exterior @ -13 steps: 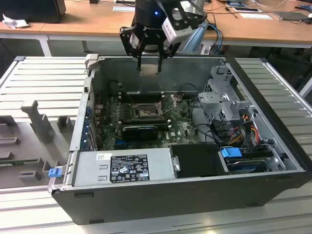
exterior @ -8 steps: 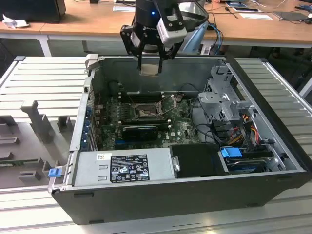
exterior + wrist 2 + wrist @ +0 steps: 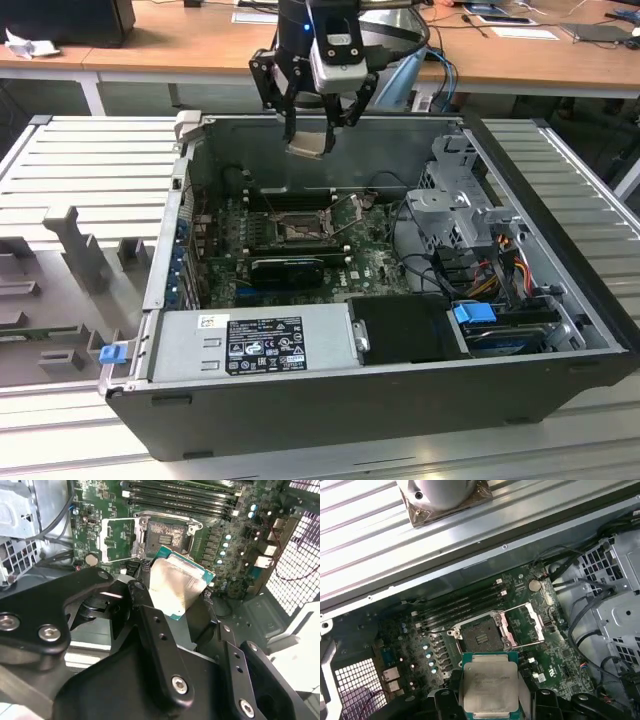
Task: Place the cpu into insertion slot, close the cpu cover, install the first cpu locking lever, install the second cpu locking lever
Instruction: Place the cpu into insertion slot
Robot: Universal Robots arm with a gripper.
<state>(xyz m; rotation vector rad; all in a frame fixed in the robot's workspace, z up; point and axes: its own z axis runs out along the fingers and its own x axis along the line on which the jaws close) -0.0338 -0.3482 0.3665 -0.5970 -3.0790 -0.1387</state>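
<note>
**Gripper** [image 3: 314, 132] [image 3: 172, 605] [image 3: 490, 696]: I see it hanging over the far wall of the open computer case [image 3: 330, 405]. Its fingers [image 3: 141, 602] are drawn in against opposite edges of the cpu and clamp it between them.

**Cpu** [image 3: 307, 144] [image 3: 176, 582] [image 3: 489, 686]: carried in the air, slightly tilted. It sits above and to the far side of the insertion slot, clear of the board.

**Insertion slot** [image 3: 298, 230] [image 3: 167, 534] [image 3: 480, 636]: on the green motherboard [image 3: 375, 262] at mid-floor of the case, pin field bare.

**Cpu cover** [image 3: 347, 215] [image 3: 120, 540] [image 3: 522, 624]: swung open, on the exterior view's right of the slot, board showing through its window.

**Memory slots** [image 3: 465, 605]: just beyond the slot, toward the far wall.

**Black card** [image 3: 288, 268]: just near of the slot.

**Labelled power supply** [image 3: 265, 345]: along the near wall.
</note>
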